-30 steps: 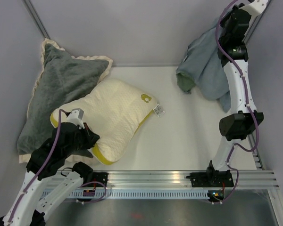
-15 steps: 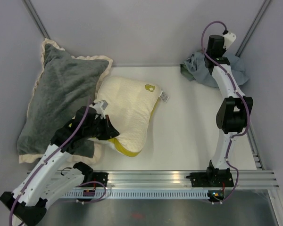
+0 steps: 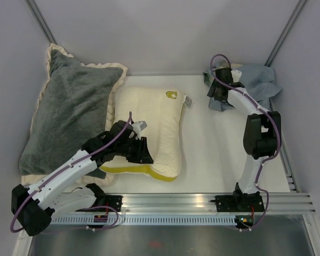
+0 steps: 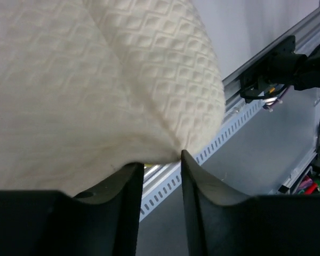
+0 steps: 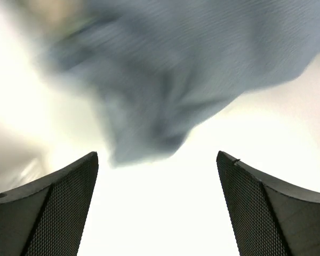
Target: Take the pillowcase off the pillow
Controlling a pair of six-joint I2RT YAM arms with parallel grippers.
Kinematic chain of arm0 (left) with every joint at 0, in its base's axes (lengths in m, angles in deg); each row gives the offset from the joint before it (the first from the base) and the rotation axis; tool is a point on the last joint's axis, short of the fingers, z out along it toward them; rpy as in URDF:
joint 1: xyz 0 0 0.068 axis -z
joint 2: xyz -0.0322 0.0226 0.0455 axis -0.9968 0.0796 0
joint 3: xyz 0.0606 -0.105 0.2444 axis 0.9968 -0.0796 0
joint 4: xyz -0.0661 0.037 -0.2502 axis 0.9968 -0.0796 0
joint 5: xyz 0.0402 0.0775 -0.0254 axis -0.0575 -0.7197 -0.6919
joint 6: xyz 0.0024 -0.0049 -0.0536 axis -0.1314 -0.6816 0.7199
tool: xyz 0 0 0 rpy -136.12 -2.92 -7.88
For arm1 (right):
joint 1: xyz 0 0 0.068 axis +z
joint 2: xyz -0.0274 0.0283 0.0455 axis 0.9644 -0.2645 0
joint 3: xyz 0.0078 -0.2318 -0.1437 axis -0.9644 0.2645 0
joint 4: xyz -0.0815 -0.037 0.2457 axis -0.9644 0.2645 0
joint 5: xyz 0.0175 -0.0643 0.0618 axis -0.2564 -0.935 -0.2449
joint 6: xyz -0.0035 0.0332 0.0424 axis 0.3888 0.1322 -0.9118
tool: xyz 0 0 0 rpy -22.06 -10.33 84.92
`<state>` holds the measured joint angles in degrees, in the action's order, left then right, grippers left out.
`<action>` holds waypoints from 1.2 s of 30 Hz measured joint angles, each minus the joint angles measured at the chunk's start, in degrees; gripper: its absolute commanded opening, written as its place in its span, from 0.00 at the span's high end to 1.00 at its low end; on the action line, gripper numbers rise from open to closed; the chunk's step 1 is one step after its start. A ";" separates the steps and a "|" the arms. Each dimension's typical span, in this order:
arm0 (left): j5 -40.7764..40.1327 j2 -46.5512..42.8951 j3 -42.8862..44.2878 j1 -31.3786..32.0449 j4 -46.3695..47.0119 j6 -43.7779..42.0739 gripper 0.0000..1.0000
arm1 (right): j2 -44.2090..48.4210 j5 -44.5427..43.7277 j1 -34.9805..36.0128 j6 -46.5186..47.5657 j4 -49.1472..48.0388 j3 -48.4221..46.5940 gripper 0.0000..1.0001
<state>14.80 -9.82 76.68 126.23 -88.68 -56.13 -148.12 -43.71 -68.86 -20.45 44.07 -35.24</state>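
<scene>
The left fingers (image 4: 202, 213) are opening and letting go of the edge of the pillow (image 3: 154, 120) on the table (image 3: 208, 144); the right fingers (image 5: 53, 213) are hanging wide apart just over the crumpled pillowcase (image 5: 176, 69).

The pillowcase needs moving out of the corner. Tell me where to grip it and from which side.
Pinch a raised fold on the near-left edge of the pillowcase, coming in from its left front. It lies crumpled in the far right corner with the walls close behind and to its right, and the open right gripper faces that edge.
</scene>
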 measured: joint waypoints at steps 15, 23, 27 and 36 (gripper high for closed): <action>-4.20 -14.08 3.08 0.44 -5.90 0.02 0.13 | 21.42 21.94 17.25 0.33 -11.87 26.80 0.02; -6.95 -21.11 6.91 0.44 -8.37 0.39 0.13 | 12.09 40.22 18.18 -3.43 -27.61 33.42 0.02; -8.17 -22.23 6.69 0.44 -10.62 0.66 0.13 | 8.59 44.54 19.21 -6.91 -37.59 34.82 0.02; -9.97 -24.52 6.36 0.44 -12.92 1.20 0.13 | 13.55 43.12 20.17 -12.66 -49.37 44.96 0.02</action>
<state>4.83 -34.34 83.04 126.67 -101.60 -54.93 -134.57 -0.59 -48.69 -33.10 -5.30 9.72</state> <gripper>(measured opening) 0.873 0.979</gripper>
